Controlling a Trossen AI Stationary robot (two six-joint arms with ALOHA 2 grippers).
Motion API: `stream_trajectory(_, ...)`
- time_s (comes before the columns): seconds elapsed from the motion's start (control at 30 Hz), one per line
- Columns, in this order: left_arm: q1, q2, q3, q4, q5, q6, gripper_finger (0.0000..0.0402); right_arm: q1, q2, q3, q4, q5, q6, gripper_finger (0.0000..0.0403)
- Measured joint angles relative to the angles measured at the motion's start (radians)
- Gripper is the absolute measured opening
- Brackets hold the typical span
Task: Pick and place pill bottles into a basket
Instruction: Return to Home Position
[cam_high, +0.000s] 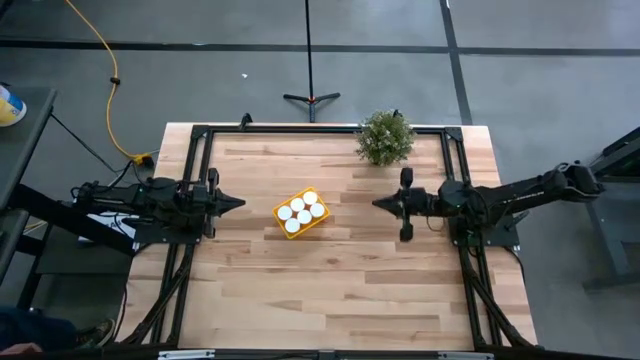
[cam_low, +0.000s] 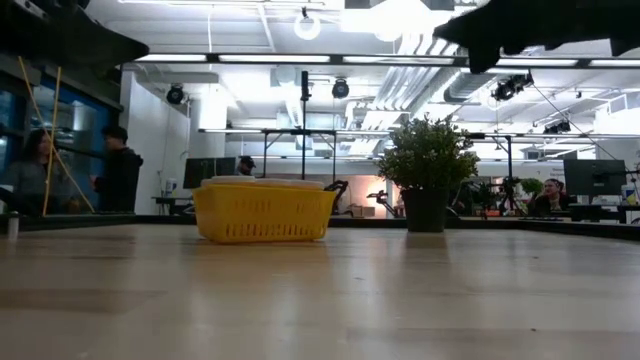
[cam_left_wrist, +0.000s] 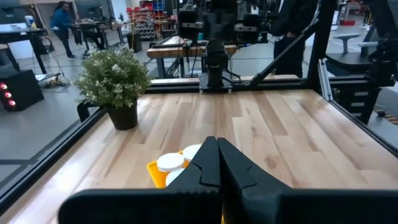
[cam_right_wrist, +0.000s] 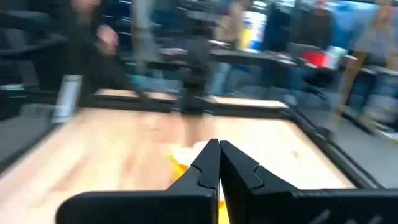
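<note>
The yellow basket (cam_high: 302, 214) stands near the table's middle, its bottom on the wood. Several white-capped pill bottles (cam_high: 300, 211) stand inside it. The low view shows the basket (cam_low: 264, 212) from the side. In the left wrist view the basket (cam_left_wrist: 155, 172) and white caps (cam_left_wrist: 170, 162) peek out behind the fingers. My left gripper (cam_high: 240, 203) is shut, level, left of the basket and apart from it. My right gripper (cam_high: 376, 203) is shut, level, right of the basket with a clear gap. Both hold nothing.
A green potted plant (cam_high: 385, 137) stands at the table's far side, right of centre. A black frame (cam_high: 320, 130) runs along the table's far and side edges. Bare wood lies between the basket and the near edge. People stand in the room behind.
</note>
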Motion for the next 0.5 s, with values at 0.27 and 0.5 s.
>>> stream_trajectory(0.27,0.0,0.0,-0.004,-0.018,-0.006,0.023,0.0023,-0.015,-0.069,-0.007,-0.049,-0.069,0.024,0.0)
stream_trajectory(0.5,0.0,-0.005,-0.01,-0.021,-0.007,0.043,0.0023,-0.083,-0.086,-0.019,-0.009,-0.144,0.031,0.0)
